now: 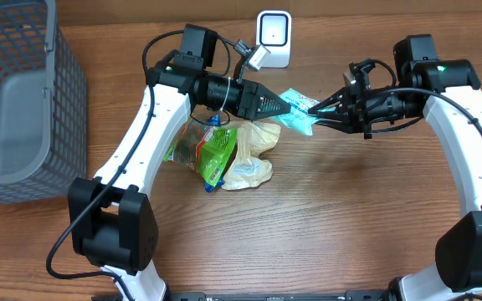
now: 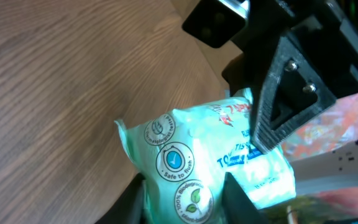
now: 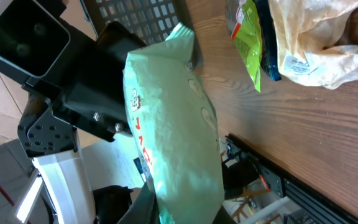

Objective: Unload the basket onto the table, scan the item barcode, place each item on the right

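We're pinching the packet [image 1: 298, 122] at opposite ends, left hand [image 1: 289, 107] and right hand [image 1: 315, 109] both gripping it above the tabletop [image 1: 350, 209]. It's hanging crosswise just before the scanner [image 1: 274, 35], left hand nearer.

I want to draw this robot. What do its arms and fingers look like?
The left arm and right arm are smooth white shells with chunky black joints. Thin black cables loop off them. The fingers are black pointy wedges with little screws. A tiny green light glows on the right arm.
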